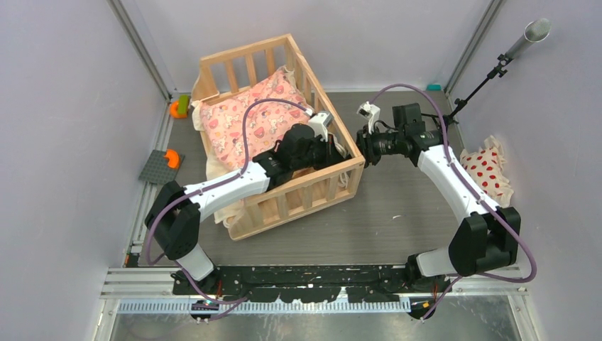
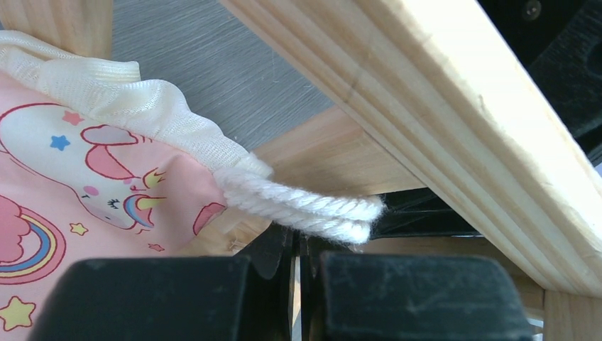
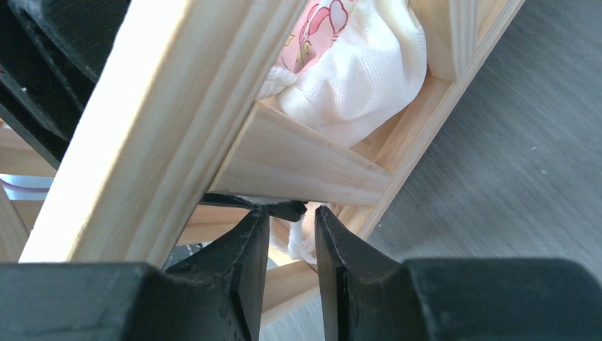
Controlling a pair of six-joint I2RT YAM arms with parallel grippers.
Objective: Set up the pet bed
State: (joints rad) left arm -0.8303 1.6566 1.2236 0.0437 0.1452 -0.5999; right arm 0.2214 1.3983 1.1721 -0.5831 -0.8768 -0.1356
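The pet bed (image 1: 305, 199), a light wooden crib with slatted rails, stands at the left middle of the table. The pink cartoon cushion (image 1: 241, 124) lies inside it. My left gripper (image 1: 338, 150) reaches inside the bed up to its right rail. In the left wrist view it (image 2: 298, 245) is shut, and the cushion's cream tie (image 2: 305, 209) loops just above its tips, under the rail (image 2: 440, 121). My right gripper (image 1: 360, 145) faces that rail from outside. Its fingers (image 3: 292, 217) stand apart, with a tie end (image 3: 304, 241) hanging between them below a slat (image 3: 298, 160).
A white pillow with red dots (image 1: 490, 170) lies at the right wall. An orange and green toy (image 1: 179, 106) and a grey plate with an orange piece (image 1: 163, 165) sit at the left wall. A stand with a pole (image 1: 497, 71) rises at the back right.
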